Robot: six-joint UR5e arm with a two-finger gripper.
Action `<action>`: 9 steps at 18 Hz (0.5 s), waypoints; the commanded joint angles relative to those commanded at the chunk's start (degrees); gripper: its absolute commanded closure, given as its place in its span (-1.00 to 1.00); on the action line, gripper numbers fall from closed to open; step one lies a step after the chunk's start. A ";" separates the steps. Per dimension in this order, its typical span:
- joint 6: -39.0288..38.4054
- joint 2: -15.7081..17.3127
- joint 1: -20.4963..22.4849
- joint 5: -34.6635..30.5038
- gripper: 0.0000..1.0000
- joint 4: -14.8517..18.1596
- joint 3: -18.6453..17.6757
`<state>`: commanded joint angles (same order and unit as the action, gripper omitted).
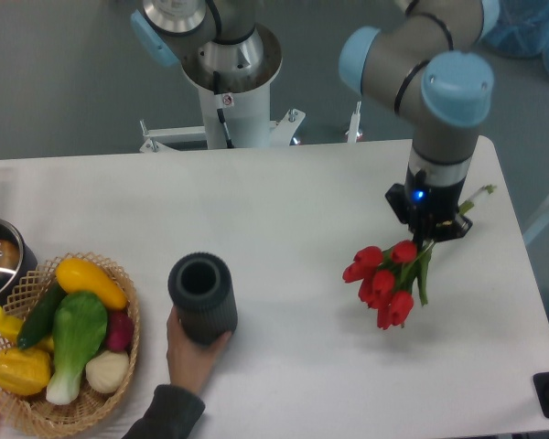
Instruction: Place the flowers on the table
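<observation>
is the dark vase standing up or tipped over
Upright. The vase stands on the table with its round open mouth facing up, and a hand holds its base.

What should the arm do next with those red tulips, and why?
Probably lower them a little and then let go. The gripper holds the flowers by their stems, buds hanging over a bare part of the table, well apart from the dark vase.

Flowers hang over the table [284, 192] at right, vase [202, 295] centre, basket [119, 375] left
</observation>
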<state>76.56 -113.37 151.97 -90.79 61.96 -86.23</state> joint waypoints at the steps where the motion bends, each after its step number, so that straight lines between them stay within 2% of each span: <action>1: -0.36 -0.62 -0.44 -0.27 1.00 0.00 0.44; 9: -3.88 -1.50 -1.68 0.26 1.00 -0.09 0.10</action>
<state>72.69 -114.87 150.29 -90.53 61.87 -86.13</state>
